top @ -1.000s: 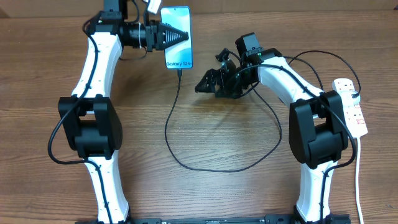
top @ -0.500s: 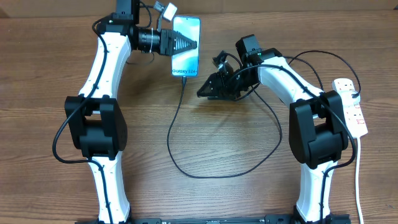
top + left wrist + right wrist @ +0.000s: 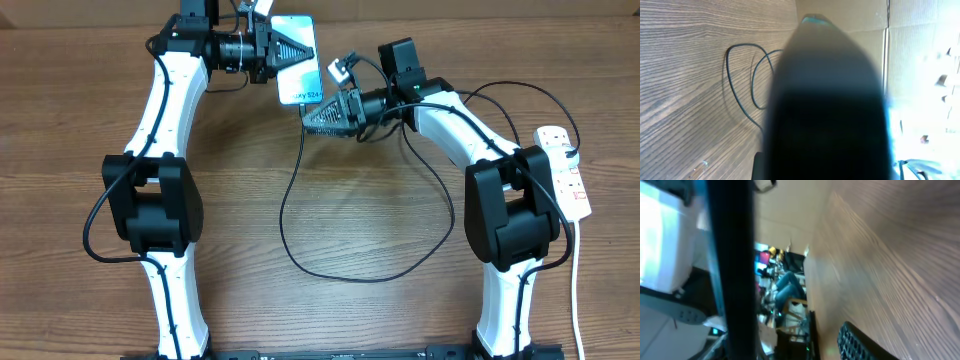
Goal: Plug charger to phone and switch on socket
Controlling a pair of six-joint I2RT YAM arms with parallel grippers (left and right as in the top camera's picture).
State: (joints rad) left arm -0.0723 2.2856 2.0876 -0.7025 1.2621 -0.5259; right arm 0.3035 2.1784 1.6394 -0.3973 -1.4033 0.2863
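My left gripper (image 3: 300, 48) is shut on the phone (image 3: 303, 85), holding it tilted above the far side of the table, its light blue screen facing up. In the left wrist view the phone (image 3: 815, 21) is a dark blur filling the middle. The charger (image 3: 284, 215), a thin black cable, rises to the phone's lower end and loops back over the table. My right gripper (image 3: 308, 117) sits just below that end, where the connector tip is hidden. Its jaws stand apart: one ribbed pad (image 3: 860, 340) shows a clear gap from a dark upright bar (image 3: 732, 255). The socket (image 3: 566, 172) lies at the right edge.
A white cord (image 3: 576, 290) runs from the socket toward the near edge. A cardboard wall (image 3: 920, 60) stands behind the table. Loops of the black cable (image 3: 740, 95) lie on the wood between the two arms.
The left arm turned the phone, tilting it. The right gripper moved left up to the phone's lower end and its jaws narrowed. The cable loop shifted right.
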